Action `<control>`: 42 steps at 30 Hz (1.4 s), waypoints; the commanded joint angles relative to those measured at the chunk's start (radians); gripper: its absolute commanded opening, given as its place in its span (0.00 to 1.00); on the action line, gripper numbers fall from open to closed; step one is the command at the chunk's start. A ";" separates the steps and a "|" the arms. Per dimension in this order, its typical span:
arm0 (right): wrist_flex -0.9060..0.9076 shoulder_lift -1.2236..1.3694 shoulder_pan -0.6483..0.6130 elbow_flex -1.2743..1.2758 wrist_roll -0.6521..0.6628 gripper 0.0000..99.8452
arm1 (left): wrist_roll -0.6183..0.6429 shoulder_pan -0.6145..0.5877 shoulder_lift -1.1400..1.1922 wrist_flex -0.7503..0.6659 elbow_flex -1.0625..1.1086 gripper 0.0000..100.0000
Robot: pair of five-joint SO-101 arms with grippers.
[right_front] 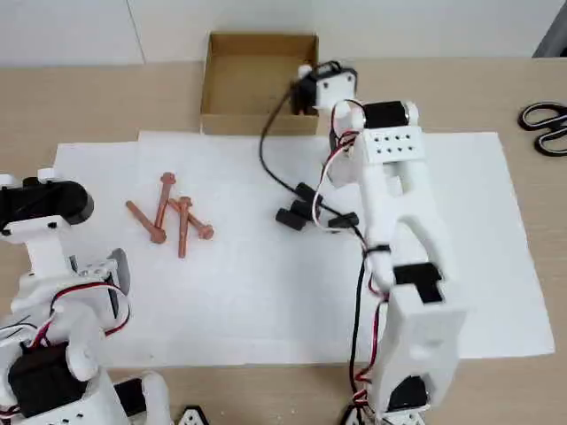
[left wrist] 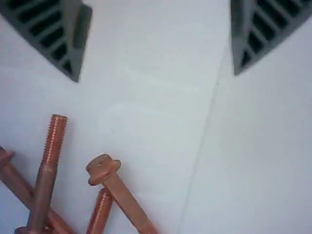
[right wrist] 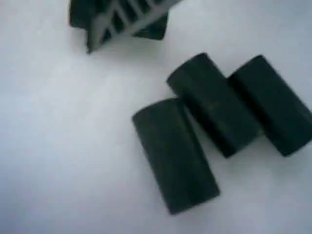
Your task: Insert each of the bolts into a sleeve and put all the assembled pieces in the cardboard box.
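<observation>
Seeing left gripper spread wide over white paper sheet, with four copper-coloured metal bolts in a loose crossed pile near it, at 9 o'clock on the sheet. Got four black cylindrical sleeves lying flat near sheet centre, by right gripper: three close side by side, fourth just beside them. Can't tell right claw's state. Found open brown cardboard box at 12 o'clock, at the sheet's far edge.

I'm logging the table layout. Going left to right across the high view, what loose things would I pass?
copper bolts → black sleeves → scissors
</observation>
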 commanded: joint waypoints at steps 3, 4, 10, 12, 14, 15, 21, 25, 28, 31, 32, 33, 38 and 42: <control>-0.010 0.047 -0.042 -0.095 0.087 0.14 | -0.003 -0.002 -0.008 0.000 -0.018 0.19; -0.025 0.056 -0.058 -0.095 0.101 0.14 | -0.003 -0.002 -0.008 0.000 -0.018 0.19; -0.073 0.116 -0.131 -0.098 0.164 0.14 | -0.003 -0.002 -0.008 0.000 -0.018 0.19; -0.091 0.137 -0.142 -0.100 0.170 0.14 | -0.003 -0.002 -0.008 0.000 -0.016 0.19; -0.116 0.156 -0.143 -0.100 0.170 0.14 | -0.005 -0.002 -0.008 0.000 -0.016 0.19; -0.125 0.165 -0.143 -0.100 0.170 0.14 | -0.005 -0.002 -0.008 0.000 -0.015 0.19; -0.150 0.220 -0.147 -0.100 0.170 0.14 | -0.005 -0.002 -0.008 0.000 -0.013 0.19; -0.153 0.257 -0.145 -0.100 0.170 0.14 | -0.005 -0.002 -0.008 0.000 -0.013 0.19; -0.166 0.275 -0.143 -0.100 0.170 0.14 | -0.005 -0.002 -0.008 0.000 -0.013 0.19; -0.166 0.285 -0.142 -0.100 0.170 0.14 | -0.005 -0.002 -0.008 0.000 -0.013 0.19; -0.166 0.289 -0.140 -0.100 0.170 0.14 | -0.005 -0.002 -0.008 0.000 -0.013 0.19; -0.166 0.292 -0.140 -0.100 0.170 0.14 | -0.005 -0.002 -0.008 0.000 -0.013 0.19; -0.183 0.302 -0.108 -0.100 0.170 0.13 | -0.005 -0.002 -0.008 0.000 -0.013 0.19; -0.188 0.298 -0.076 -0.101 0.169 0.03 | -0.005 -0.002 -0.008 0.000 -0.013 0.19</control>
